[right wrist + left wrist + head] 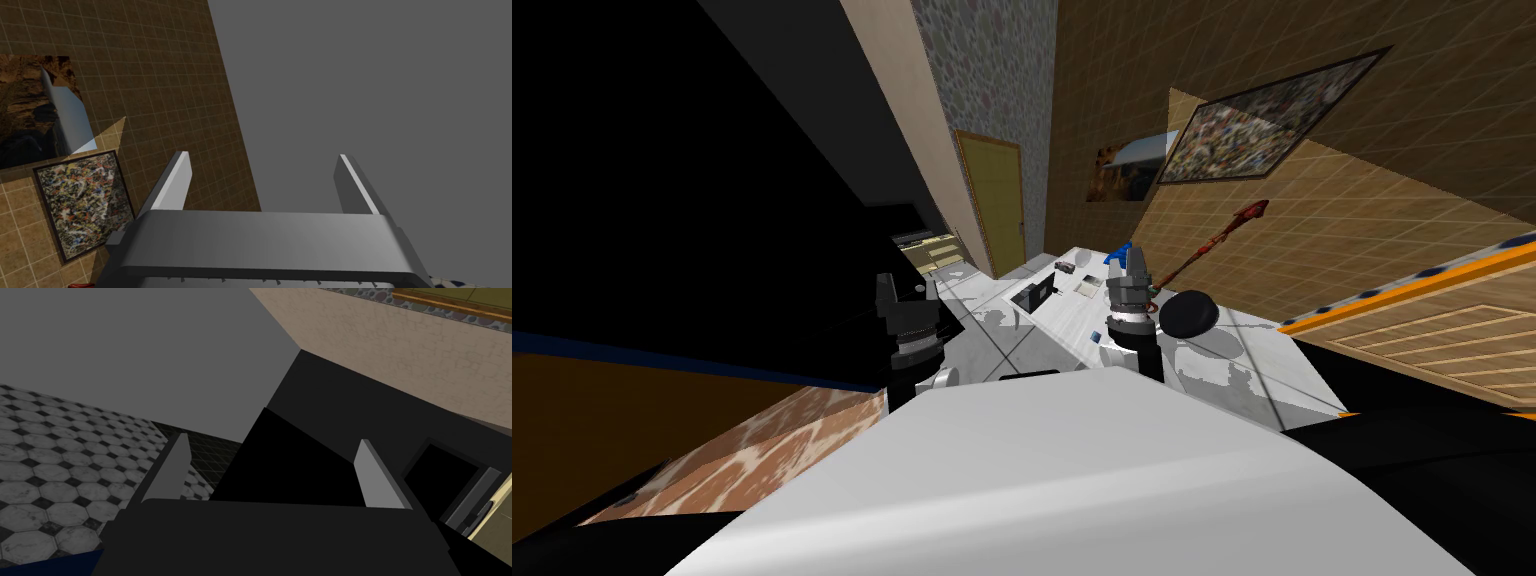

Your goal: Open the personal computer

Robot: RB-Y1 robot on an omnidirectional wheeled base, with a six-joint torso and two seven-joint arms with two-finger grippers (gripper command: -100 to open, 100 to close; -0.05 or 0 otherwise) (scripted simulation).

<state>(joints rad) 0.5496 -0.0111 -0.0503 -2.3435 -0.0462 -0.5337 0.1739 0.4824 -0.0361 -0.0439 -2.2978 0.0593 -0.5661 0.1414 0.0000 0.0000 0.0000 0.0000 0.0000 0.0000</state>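
Note:
A small dark computer [1034, 293] lies on the white marbled table [1057, 335], ahead of me and between my two arms. In the head view my right gripper [1134, 262] is raised over the table, to the right of the computer and apart from it. Its fingers [172, 182] stand open with nothing between them. My left gripper [886, 288] is held up beyond the table's left side, in front of a black area. In the left wrist view the left gripper [272, 473] is open and empty.
On the table near the right arm is a blue thing [1119, 255]; a black round object [1189, 313] and a red-tipped stick [1217, 240] are beyond the table's right side. Small items [1065, 266] and a paper [1087, 286] lie farther back. A yellow door [997, 205] stands beyond.

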